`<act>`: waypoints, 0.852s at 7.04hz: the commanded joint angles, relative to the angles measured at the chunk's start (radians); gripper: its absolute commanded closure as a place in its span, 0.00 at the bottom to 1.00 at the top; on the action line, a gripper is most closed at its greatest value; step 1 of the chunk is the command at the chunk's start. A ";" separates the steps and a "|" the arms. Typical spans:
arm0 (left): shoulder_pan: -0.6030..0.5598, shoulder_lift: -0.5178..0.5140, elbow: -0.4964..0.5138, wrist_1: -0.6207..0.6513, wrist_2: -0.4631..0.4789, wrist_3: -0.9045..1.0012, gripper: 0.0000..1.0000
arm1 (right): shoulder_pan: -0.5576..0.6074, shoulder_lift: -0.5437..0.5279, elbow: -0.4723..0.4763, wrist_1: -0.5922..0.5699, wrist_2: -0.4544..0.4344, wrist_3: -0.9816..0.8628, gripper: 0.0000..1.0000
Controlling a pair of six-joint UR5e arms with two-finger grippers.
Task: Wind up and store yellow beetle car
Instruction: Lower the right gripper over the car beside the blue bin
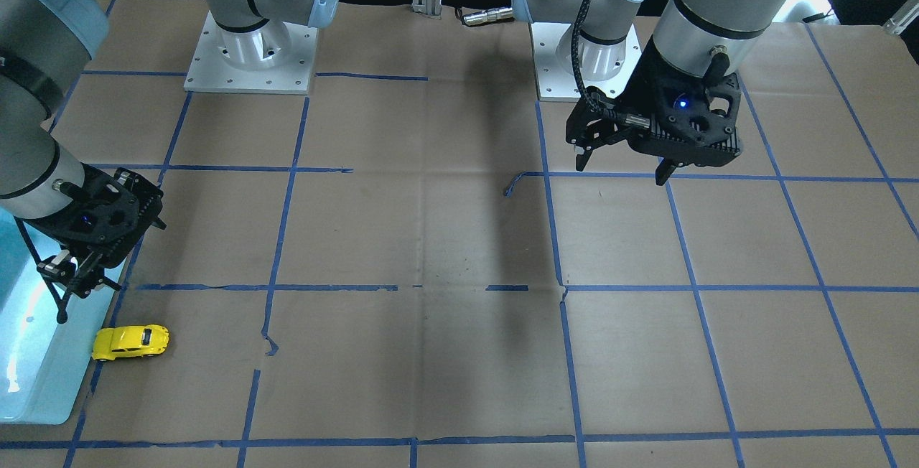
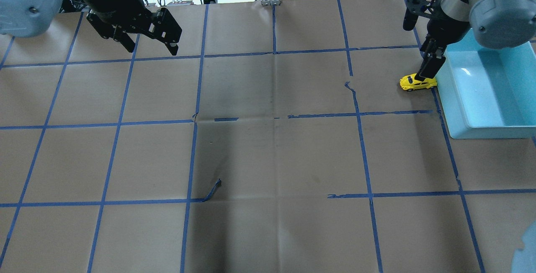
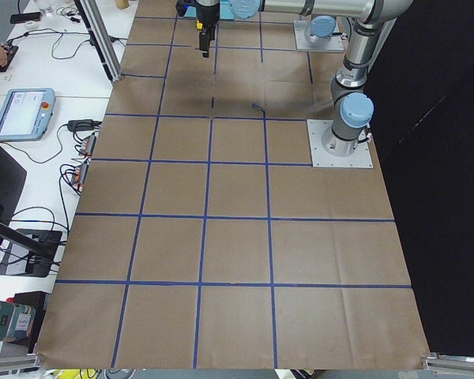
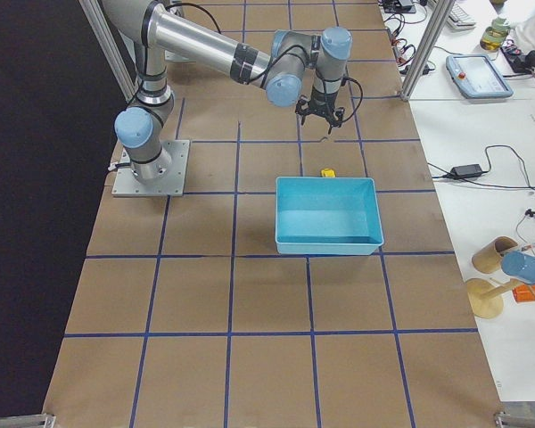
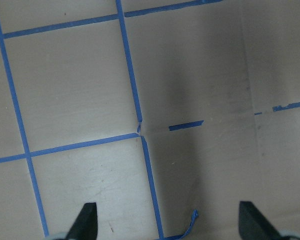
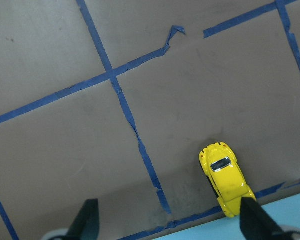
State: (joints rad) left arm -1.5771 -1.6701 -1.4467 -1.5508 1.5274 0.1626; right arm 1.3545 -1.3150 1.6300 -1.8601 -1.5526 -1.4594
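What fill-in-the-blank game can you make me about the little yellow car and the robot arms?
1. The yellow beetle car sits on the table beside a light ____ bin.
2. The right end effector, close to the car, is ____ and grips nothing.
3. The left end effector, far from the car, is open too and holds ____.

Missing words: blue; open; nothing.
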 commanded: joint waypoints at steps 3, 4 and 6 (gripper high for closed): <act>-0.004 -0.005 -0.015 0.012 0.000 0.001 0.01 | -0.006 0.056 0.025 -0.036 0.009 -0.205 0.00; -0.006 0.006 -0.017 0.012 -0.003 0.001 0.01 | -0.008 0.066 0.039 -0.089 0.011 -0.308 0.00; -0.007 0.009 -0.020 0.012 -0.006 0.003 0.01 | -0.026 0.129 0.077 -0.238 0.005 -0.417 0.00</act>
State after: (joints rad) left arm -1.5832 -1.6630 -1.4646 -1.5390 1.5237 0.1651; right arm 1.3384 -1.2196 1.6846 -2.0245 -1.5455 -1.7975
